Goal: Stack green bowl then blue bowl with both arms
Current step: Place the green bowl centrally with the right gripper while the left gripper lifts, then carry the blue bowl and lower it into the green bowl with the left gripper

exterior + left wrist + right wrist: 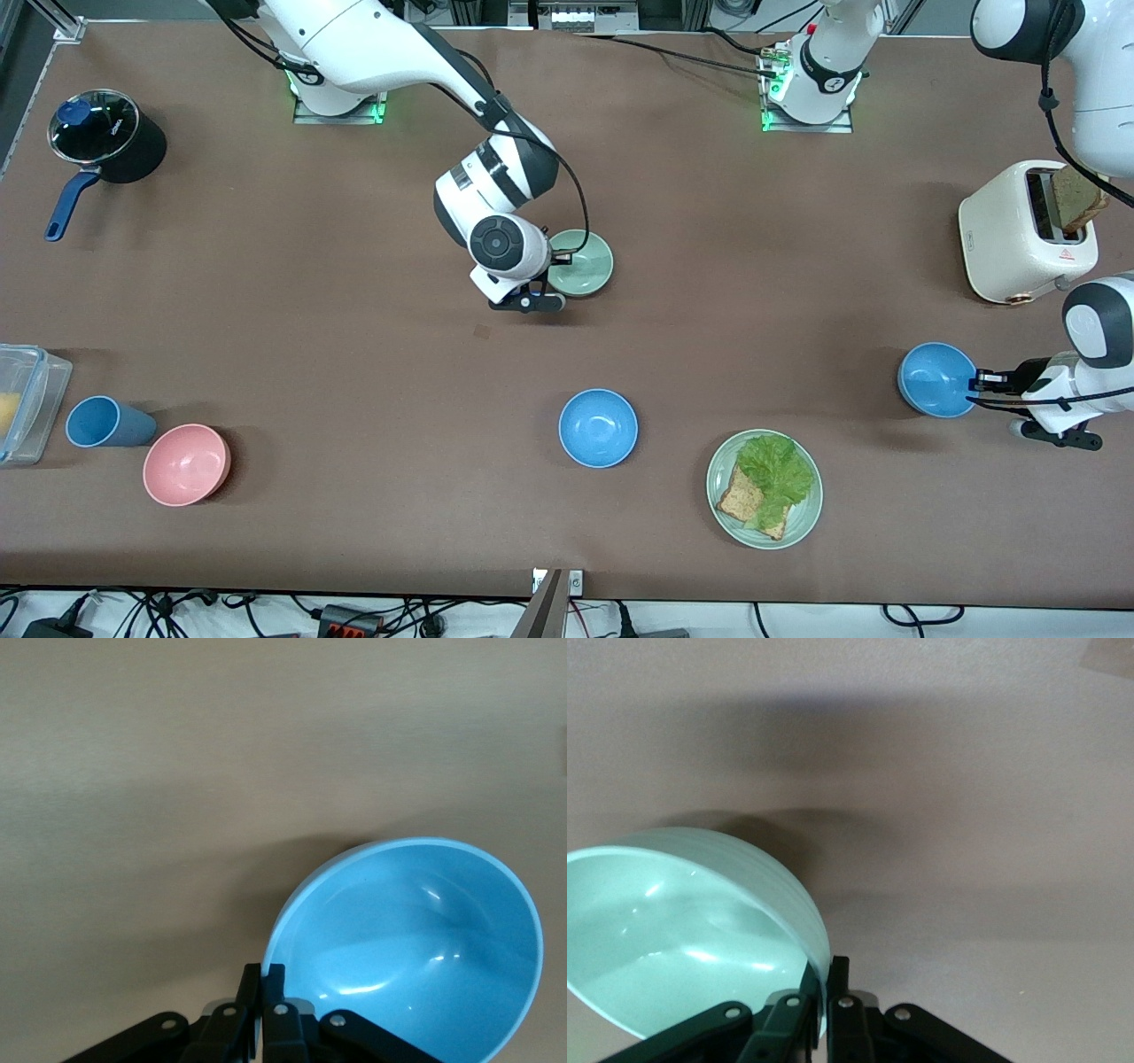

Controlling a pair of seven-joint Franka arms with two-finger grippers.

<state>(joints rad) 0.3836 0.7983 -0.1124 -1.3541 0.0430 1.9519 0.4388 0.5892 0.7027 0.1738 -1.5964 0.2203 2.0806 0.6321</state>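
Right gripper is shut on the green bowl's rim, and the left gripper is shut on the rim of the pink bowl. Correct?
Not quite. The left gripper is shut on the rim of a blue bowl, as the left wrist view shows; the pink bowl sits untouched. The right gripper does grip the green bowl.

Arms: glossy white shells, dark grey joint bands.
Right arm wrist (496,241): round dark grey cap, centre of frame.
Cables: thin black, looped along both forearms.
Bases: white, green-lit, top of frame.
Right gripper (826,992): black fingers, silver screws.
Left gripper (263,992): the same black links and screws.
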